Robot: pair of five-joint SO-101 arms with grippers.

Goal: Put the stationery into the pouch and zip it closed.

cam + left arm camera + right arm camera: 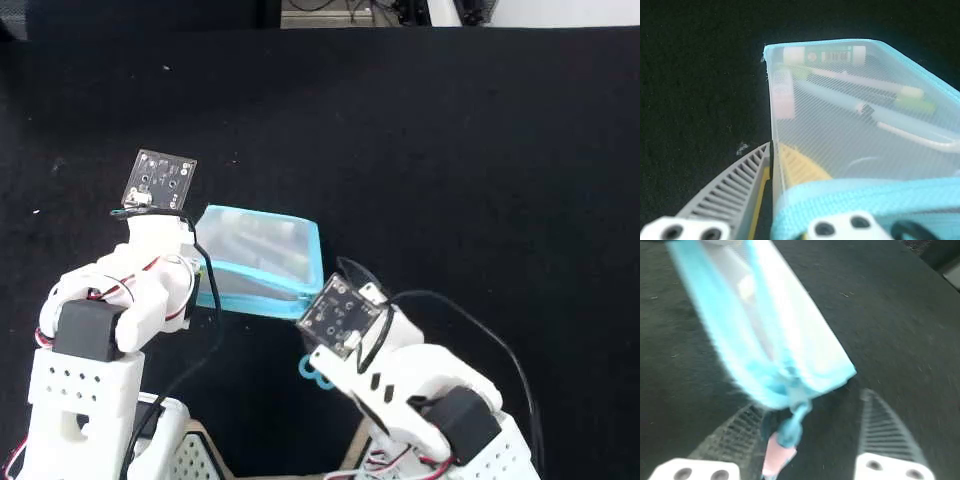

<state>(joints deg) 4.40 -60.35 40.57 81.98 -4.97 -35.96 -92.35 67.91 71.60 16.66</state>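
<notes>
A translucent pouch (265, 255) with cyan trim is held up above the black table, with pens (860, 107) and other stationery visible through its mesh side (855, 125). My left gripper (200, 275) is shut on the pouch's left end. There the grey finger (735, 190) sits outside the pouch and the yellow pad shows through the mesh. My right gripper (807, 402) stands open at the pouch's near right corner (775, 325). The cyan zip pull (790, 425) hangs between its fingers, closer to one of them.
The black table (450, 150) stretches bare behind and to the right of the pouch. A small cyan loop (312, 370) lies by the right arm's wrist. Both arm bases stand at the front edge.
</notes>
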